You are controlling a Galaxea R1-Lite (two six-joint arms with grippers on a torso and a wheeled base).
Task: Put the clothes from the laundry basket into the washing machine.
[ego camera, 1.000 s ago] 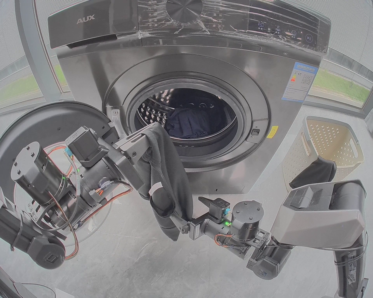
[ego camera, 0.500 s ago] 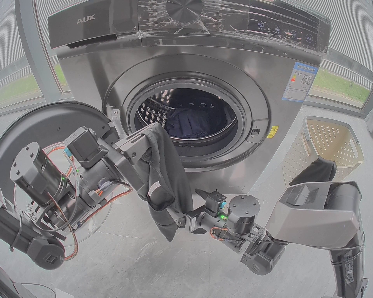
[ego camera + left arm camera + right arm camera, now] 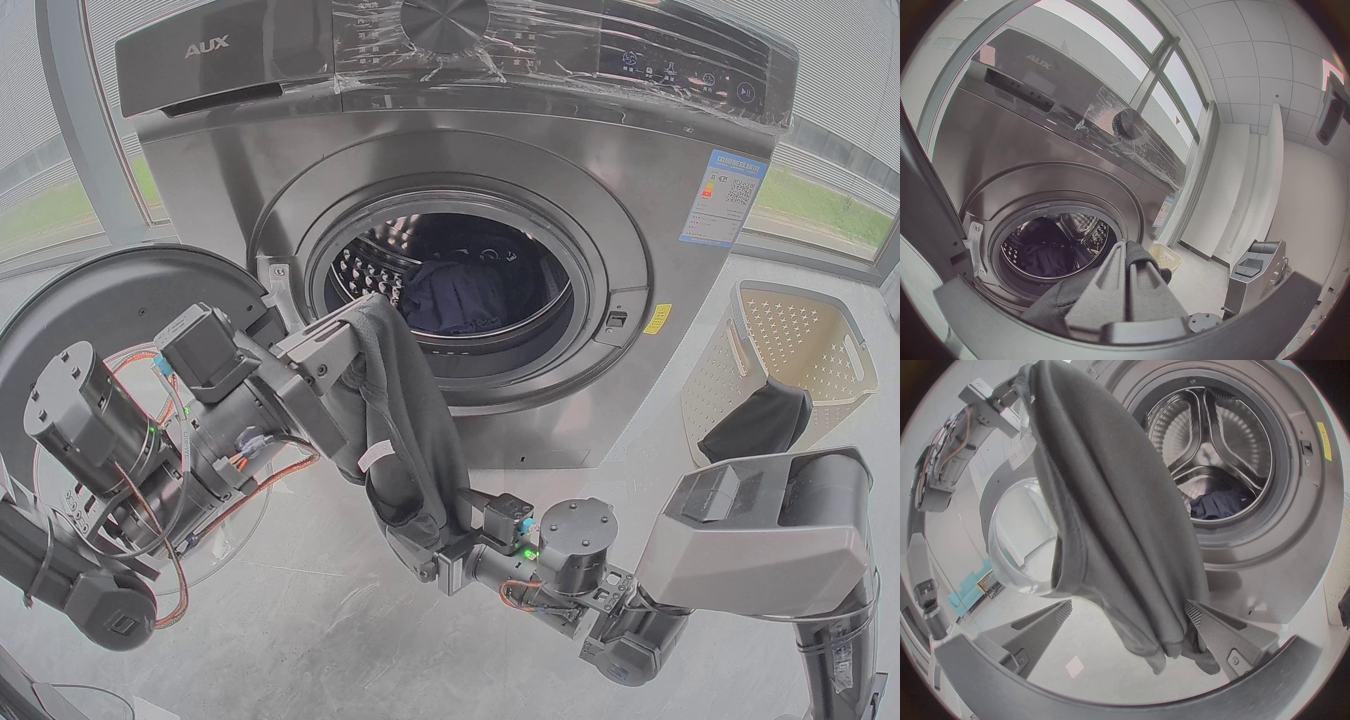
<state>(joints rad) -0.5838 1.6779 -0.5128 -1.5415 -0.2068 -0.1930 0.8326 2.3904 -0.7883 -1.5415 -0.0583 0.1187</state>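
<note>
A dark grey garment (image 3: 412, 422) hangs from my left gripper (image 3: 367, 319), which is shut on its top edge just in front of the washing machine (image 3: 525, 169) and its open drum (image 3: 375, 267). In the left wrist view the fingers (image 3: 1113, 276) press together with the cloth (image 3: 1059, 295) draped over them. My right gripper (image 3: 420, 555) sits at the garment's lower end, open, and the hanging cloth (image 3: 1120, 514) falls between its two spread fingers (image 3: 1218, 632). Dark blue clothes (image 3: 455, 295) lie inside the drum.
The round door (image 3: 112, 300) stands swung open to the left, behind my left arm. A beige laundry basket (image 3: 806, 347) leans at the right of the machine with a black garment (image 3: 759, 422) spilling from it. Bare floor lies below the arms.
My right gripper has moved left and slightly down, in under the garment's hanging end, and the cloth's bottom now hangs loose between its open fingers. The left gripper has stayed put.
</note>
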